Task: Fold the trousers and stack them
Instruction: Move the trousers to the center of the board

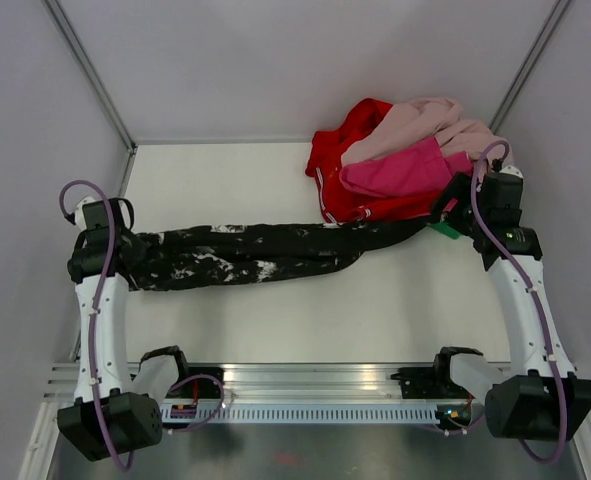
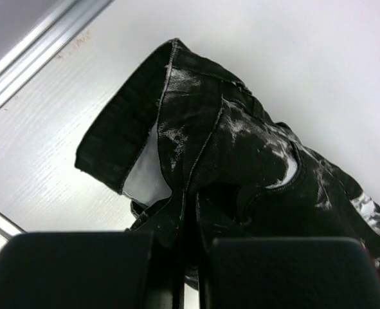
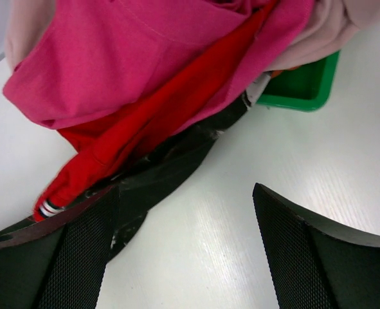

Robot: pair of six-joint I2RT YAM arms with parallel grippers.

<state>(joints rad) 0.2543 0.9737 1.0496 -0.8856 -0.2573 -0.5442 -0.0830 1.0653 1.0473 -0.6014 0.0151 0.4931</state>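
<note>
The trousers (image 1: pixel 255 255), black with white blotches, lie stretched in a long band across the table. My left gripper (image 1: pixel 127 250) is shut on their left end. In the left wrist view the fabric (image 2: pixel 241 161) is pinched between the closed fingers of the left gripper (image 2: pixel 193 270), with a cuff or waistband edge folded open beyond them. The right end of the trousers (image 3: pixel 170 164) runs under a red garment. My right gripper (image 1: pixel 453 212) hovers beside that end. In its wrist view the right gripper (image 3: pixel 186 251) stands open over bare table with nothing between its fingers.
A heap of clothes sits at the back right: a red garment with white trim (image 1: pixel 340 170), a bright pink one (image 1: pixel 400 168) and a pale pink one (image 1: pixel 430 120). A green tray (image 3: pixel 305 84) shows from under the heap. Walls enclose the table. A metal rail (image 1: pixel 315 395) runs along the near edge.
</note>
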